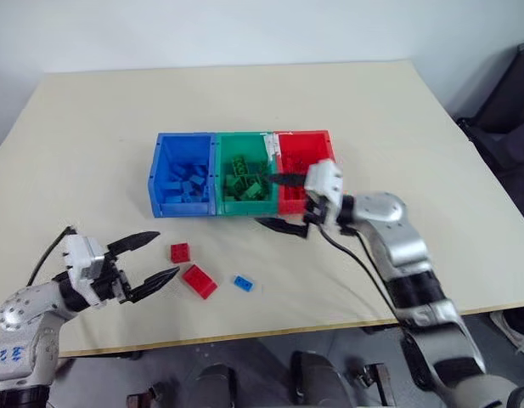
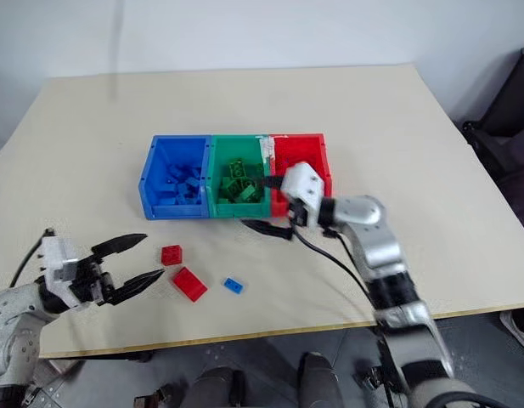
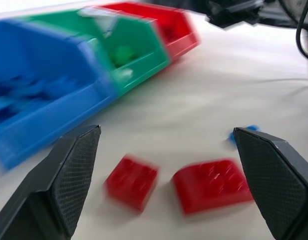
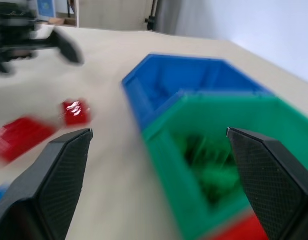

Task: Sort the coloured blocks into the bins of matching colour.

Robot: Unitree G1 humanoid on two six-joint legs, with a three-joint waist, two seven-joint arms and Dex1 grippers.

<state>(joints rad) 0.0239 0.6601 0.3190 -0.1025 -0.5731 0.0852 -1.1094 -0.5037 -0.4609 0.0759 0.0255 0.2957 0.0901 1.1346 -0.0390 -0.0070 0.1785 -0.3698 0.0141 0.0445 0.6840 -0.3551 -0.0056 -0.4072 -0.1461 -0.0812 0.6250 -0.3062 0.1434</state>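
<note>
Left eye view: left gripper (image 1: 151, 259), jaws spread, faces two red bricks (image 1: 180, 252) (image 1: 199, 281), a blue brick (image 1: 243, 283) at 3 o'clock; right gripper (image 1: 284, 202), jaws spread, beside bins (image 1: 242, 206); bricks look light, rigid, slick—pinch flat sides.

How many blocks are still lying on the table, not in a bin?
3. A small red block, a bigger red block beside it, and a little blue block, all on the table near the open left gripper.
</note>
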